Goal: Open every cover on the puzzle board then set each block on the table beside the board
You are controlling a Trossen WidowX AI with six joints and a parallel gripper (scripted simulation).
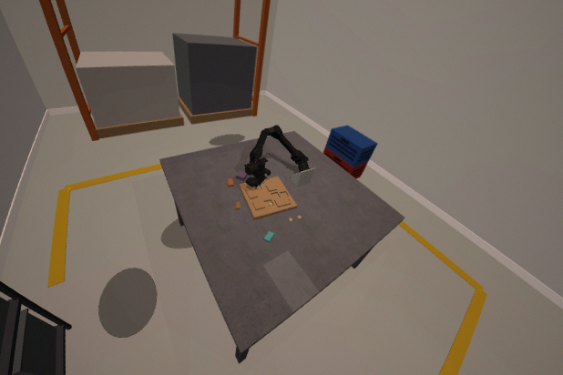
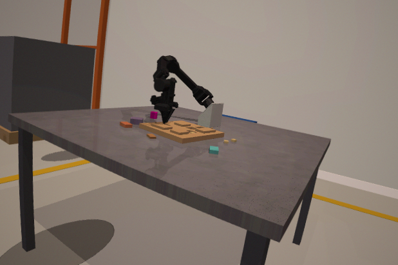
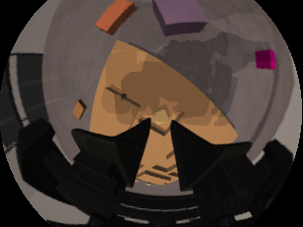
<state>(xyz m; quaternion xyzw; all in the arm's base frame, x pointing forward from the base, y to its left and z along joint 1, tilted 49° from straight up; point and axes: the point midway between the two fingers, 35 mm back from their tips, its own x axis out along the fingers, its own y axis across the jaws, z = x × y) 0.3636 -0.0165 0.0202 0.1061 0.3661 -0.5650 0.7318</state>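
The wooden puzzle board point(image 1: 250, 204) point(image 2: 193, 139) point(image 3: 123, 73) lies flat, with raised covers and dark slots. My gripper point(image 1: 255, 186) point(image 2: 165, 123) point(image 3: 160, 121) is partly open and empty, low over the board's far left part. A small pale yellow piece point(image 3: 161, 115) shows just beyond its fingertips. Another pale piece point(image 1: 271, 203) shows near the board's front. Off the board lie a red-orange block point(image 1: 230, 182) point(image 2: 125, 125) point(image 3: 115, 16), a purple block point(image 1: 241, 176) point(image 2: 136, 121) point(image 3: 181, 18), a magenta block point(image 2: 154, 115) point(image 3: 266, 59) and a teal block point(image 1: 269, 237) point(image 2: 214, 150). The fingers partly hide the board.
A small orange block point(image 1: 238, 205) point(image 2: 151, 136) point(image 3: 79, 109) lies left of the board. Two small yellow pieces point(image 1: 291, 219) point(image 1: 299, 217) point(image 2: 226, 141) point(image 2: 233, 140) lie off its front right. A pale wedge-shaped stand point(image 1: 302, 177) point(image 2: 212, 116) stands at the arm's base.
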